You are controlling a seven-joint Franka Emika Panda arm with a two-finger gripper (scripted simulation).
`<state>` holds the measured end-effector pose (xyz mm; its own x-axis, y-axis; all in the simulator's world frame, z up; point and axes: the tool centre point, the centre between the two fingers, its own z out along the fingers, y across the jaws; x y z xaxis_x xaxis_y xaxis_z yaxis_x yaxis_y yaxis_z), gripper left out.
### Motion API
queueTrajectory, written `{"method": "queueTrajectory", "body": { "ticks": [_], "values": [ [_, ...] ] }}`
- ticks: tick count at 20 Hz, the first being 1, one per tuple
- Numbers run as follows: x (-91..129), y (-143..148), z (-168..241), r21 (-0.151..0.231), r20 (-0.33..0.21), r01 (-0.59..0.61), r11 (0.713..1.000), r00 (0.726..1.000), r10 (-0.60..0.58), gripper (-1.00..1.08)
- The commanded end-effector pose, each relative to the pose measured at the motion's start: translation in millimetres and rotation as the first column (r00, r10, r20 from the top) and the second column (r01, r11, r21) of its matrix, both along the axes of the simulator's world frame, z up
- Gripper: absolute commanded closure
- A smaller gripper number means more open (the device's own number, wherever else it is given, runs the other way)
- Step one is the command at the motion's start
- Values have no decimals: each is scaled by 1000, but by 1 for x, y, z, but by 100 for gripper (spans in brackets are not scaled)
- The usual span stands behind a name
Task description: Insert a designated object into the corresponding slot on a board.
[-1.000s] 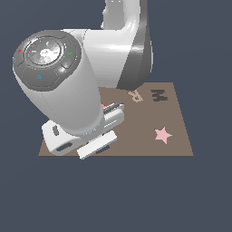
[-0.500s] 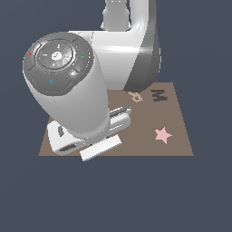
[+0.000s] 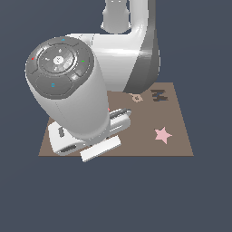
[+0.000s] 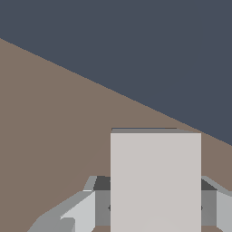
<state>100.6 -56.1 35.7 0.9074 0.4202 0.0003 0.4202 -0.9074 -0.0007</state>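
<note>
Fingers (image 4: 72,213) are clamping the light grey tile (image 4: 155,181) from both sides, one on each edge in the wrist view. That tile (image 3: 100,149) is hanging over the near edge of the brown board (image 3: 176,136) in the exterior view, under the arm's big white body (image 3: 68,99). Farther back, a pink star (image 3: 163,134) and a dark M (image 3: 158,95) are lying on the board; the dark slot is hidden.

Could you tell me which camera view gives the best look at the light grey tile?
The wrist view: the grey tile fills the foreground between the claw fingers, above the brown board. The exterior view shows only a pale strip of the tile below the arm, at the board's near edge.
</note>
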Motion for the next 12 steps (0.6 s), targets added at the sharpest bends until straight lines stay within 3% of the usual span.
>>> {"method": "queueTrajectory", "body": {
  "ticks": [1,2,3,12],
  "values": [
    [0,0,-5,0,0,0,1000,1000,0,108],
    [0,0,-6,0,0,0,1000,1000,0,108],
    [0,0,-6,0,0,0,1000,1000,0,-92],
    [0,0,-6,0,0,0,1000,1000,0,-92]
  ]
}}
